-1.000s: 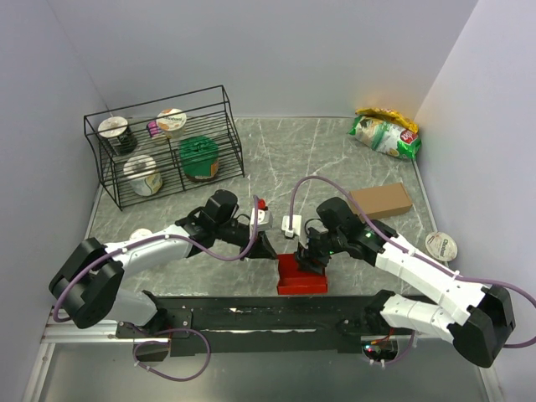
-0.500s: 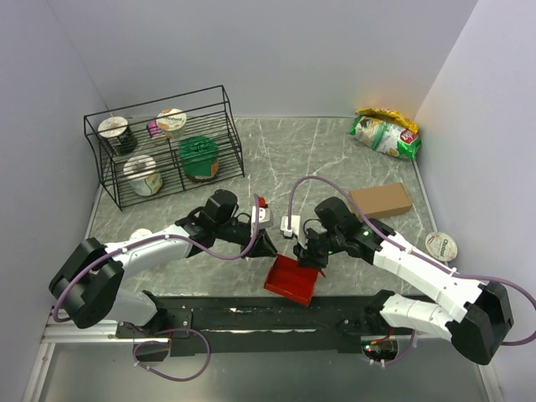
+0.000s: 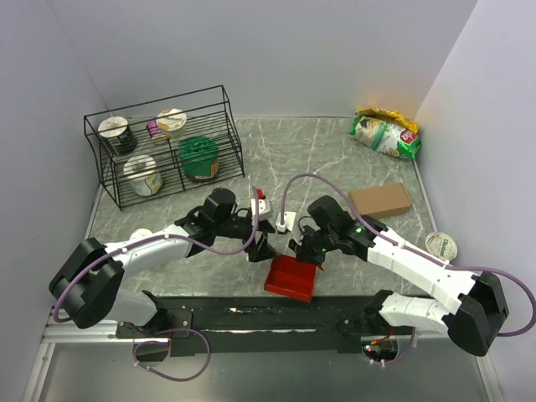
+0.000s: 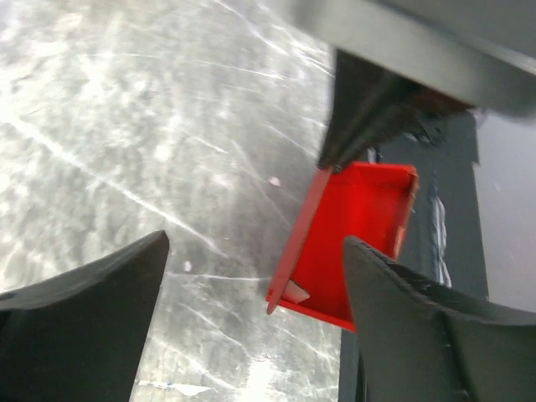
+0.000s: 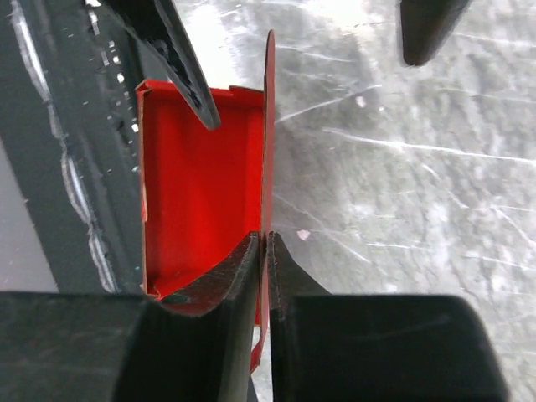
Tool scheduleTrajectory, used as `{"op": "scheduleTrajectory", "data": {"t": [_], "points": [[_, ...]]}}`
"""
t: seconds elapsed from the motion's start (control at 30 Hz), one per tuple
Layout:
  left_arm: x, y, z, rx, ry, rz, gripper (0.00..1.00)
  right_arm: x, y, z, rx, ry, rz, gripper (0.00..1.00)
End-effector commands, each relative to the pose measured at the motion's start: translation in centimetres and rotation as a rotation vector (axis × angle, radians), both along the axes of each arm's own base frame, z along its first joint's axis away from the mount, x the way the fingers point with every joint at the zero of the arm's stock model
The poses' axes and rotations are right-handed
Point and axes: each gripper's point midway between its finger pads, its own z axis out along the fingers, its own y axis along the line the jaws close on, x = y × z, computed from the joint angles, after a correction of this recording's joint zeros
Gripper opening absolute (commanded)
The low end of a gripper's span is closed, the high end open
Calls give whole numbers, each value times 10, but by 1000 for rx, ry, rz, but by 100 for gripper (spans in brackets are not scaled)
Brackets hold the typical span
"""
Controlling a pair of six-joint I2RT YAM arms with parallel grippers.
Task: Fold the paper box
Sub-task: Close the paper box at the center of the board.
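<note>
Box: the paper box (image 3: 290,278) lies at the 6 o'clock edge of the bench (image 3: 335,159), its near side lapping onto the black rail (image 3: 209,316). It is a shallow red tray shape, open side up, skewed to the edge.

Right fingers: the right gripper (image 5: 264,239) is clenched on one upright side wall of the box, with thin card pinched between both tips. From above it sits at the box's 1 o'clock.

Left fingers: the left gripper (image 4: 255,243) is spread wide and grasps nothing. It hangs just beside the box at its 10 o'clock, apart from the card.

Step in hand: by my reading, standing a side wall up along its crease, with one arm pinning it.

Progress: partly formed — raised walls show on at least two sides. Whether any flap is tucked in I cannot tell.

Next move: the free left fingers probably need to come in on a neighbouring wall or flap, low near its crease, while the right holds its wall upright.

Risk: the card is thin — a pull away from the crease could buckle it or drag the whole box off the rail.
</note>
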Motion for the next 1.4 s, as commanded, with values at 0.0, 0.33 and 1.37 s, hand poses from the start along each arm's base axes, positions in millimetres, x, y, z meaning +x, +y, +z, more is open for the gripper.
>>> {"op": "scheduleTrajectory", "data": {"t": [0.0, 0.33, 1.37], "points": [[30, 6, 20, -59, -21, 168, 95, 17, 6, 15, -16, -86, -72, 14], [86, 48, 67, -194, -37, 534, 96, 6, 12, 2, -45, -115, -86, 5], [88, 114, 21, -299, 295, 783, 96, 62, 25, -9, -360, -456, -309, 0]]}}
